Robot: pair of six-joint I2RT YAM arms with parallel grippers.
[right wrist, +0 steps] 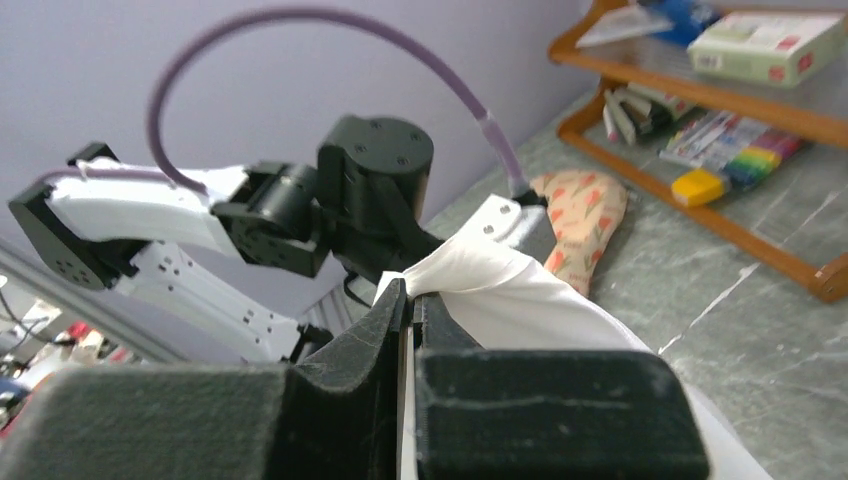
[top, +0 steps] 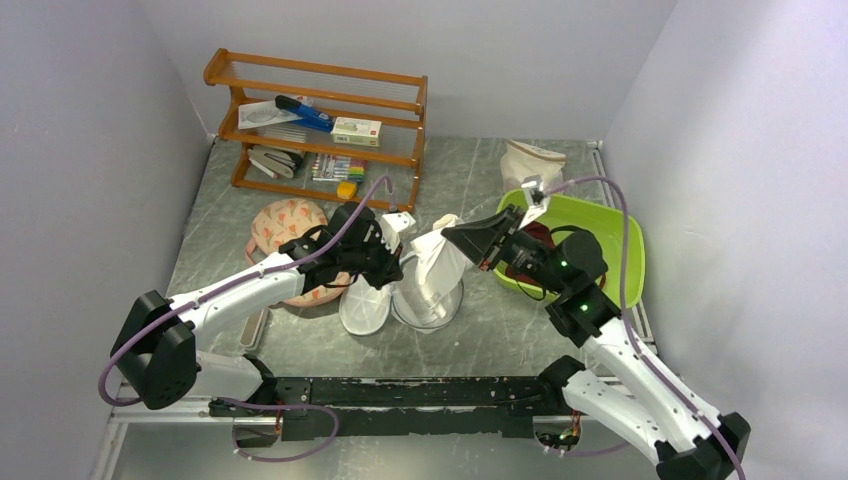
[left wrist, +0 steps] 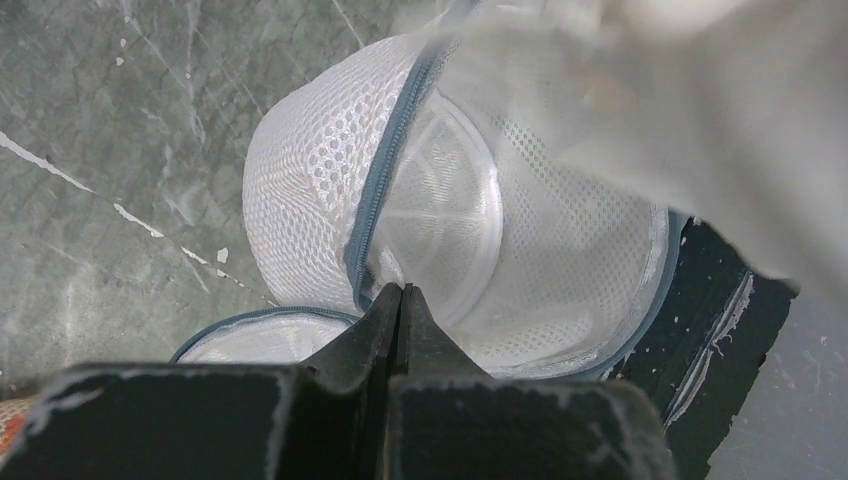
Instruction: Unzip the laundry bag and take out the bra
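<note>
The laundry bag (top: 428, 300) lies unzipped at the table's middle, its two white mesh halves side by side; the left wrist view shows its grey rim zipper (left wrist: 385, 150). My left gripper (top: 392, 265) (left wrist: 400, 291) is shut, its tips pinching the bag's rim where the halves join. My right gripper (top: 447, 233) (right wrist: 410, 290) is shut on a white cloth (top: 438, 265) (right wrist: 520, 295) and holds it up, stretched above the bag. A dark red fabric lies in the green basin (top: 612, 232), partly hidden by my right arm.
A wooden rack (top: 320, 120) with stationery stands at the back. A peach floral padded item (top: 288, 225) (right wrist: 582, 212) lies under my left arm. A cream cloth sack (top: 530, 160) stands behind the basin. Grey walls close both sides.
</note>
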